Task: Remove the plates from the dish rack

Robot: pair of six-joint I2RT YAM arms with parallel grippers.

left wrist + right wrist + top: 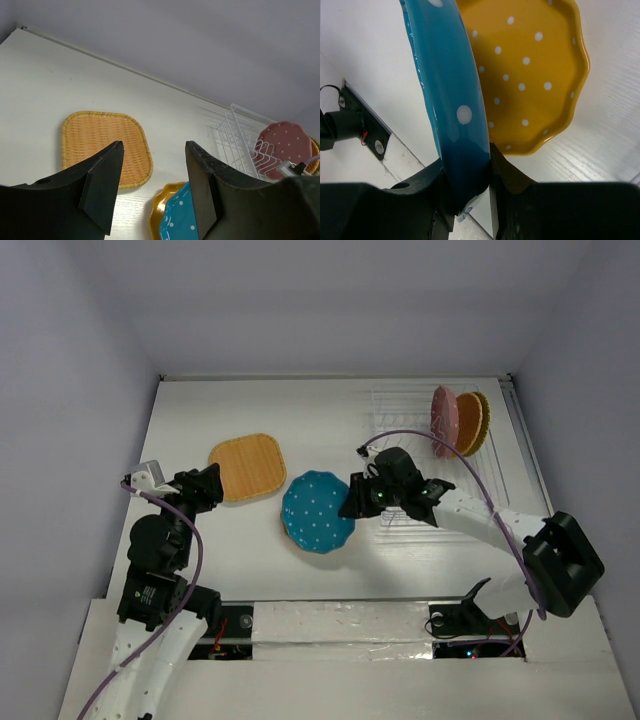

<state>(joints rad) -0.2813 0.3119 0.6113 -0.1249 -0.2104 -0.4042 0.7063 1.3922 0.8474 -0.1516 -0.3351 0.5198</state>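
Observation:
My right gripper [352, 502] [466, 175] is shut on the rim of the teal dotted plate [316, 512] [451, 85] and holds it tilted over a yellow dotted scalloped plate [530, 75] [161, 207] lying on the table. An orange woven square plate [248, 467] [102, 145] lies flat on the table. The wire dish rack [415, 430] [245, 142] holds a pink dotted plate [445, 420] [282, 147] and orange woven plates [474, 423] upright at its right end. My left gripper [205, 490] [152, 192] is open and empty beside the orange square plate.
The white table [250, 410] has walls at the back and sides. A raised white ledge [400, 625] runs along the near edge by the arm bases. A purple cable [460, 455] loops over the right arm near the rack.

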